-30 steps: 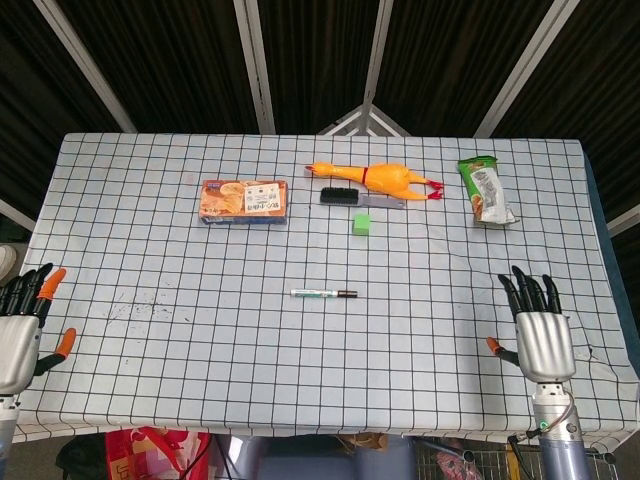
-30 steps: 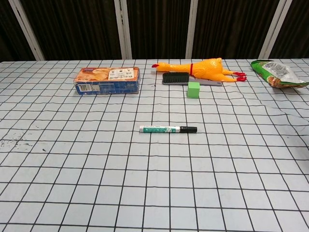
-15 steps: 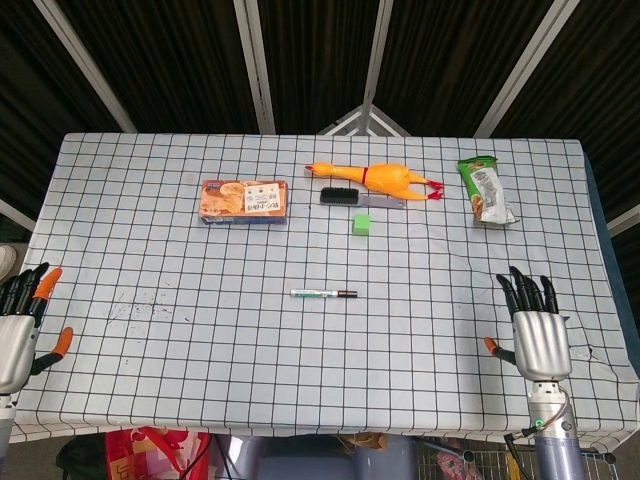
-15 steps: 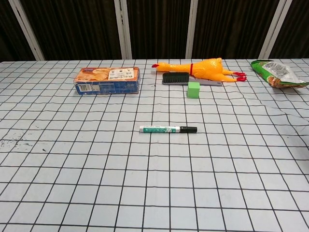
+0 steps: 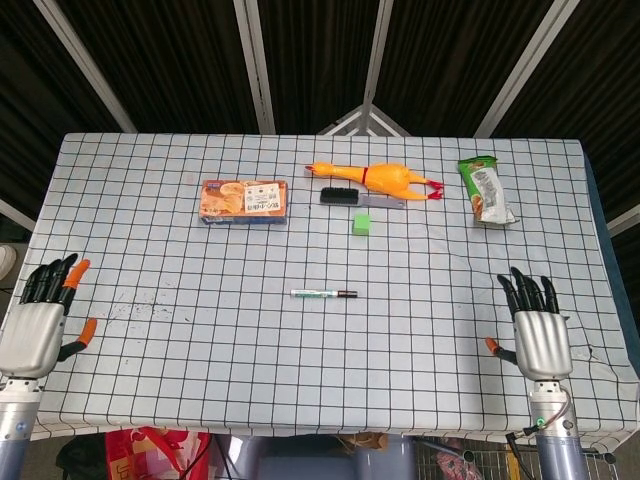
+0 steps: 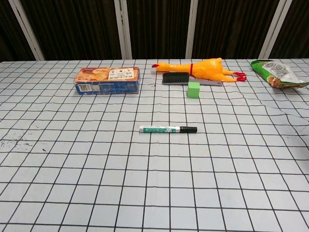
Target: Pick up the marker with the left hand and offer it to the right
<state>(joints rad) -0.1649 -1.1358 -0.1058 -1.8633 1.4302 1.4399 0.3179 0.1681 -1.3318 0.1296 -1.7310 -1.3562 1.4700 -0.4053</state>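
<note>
Marker (image 5: 324,294) lies flat at desk (image 5: 150,230) centre, cap end toward frame right. Left hand (image 5: 42,322) at lower left, fingers spread, empty, well apart. Right hand (image 5: 537,332) at lower right, spread too. Advice: reach across, pinch barrel middle, leave one end free for handover.

Head view looks steeply down; chest view low, nearer, sharing the table (image 5: 200,340).
</note>
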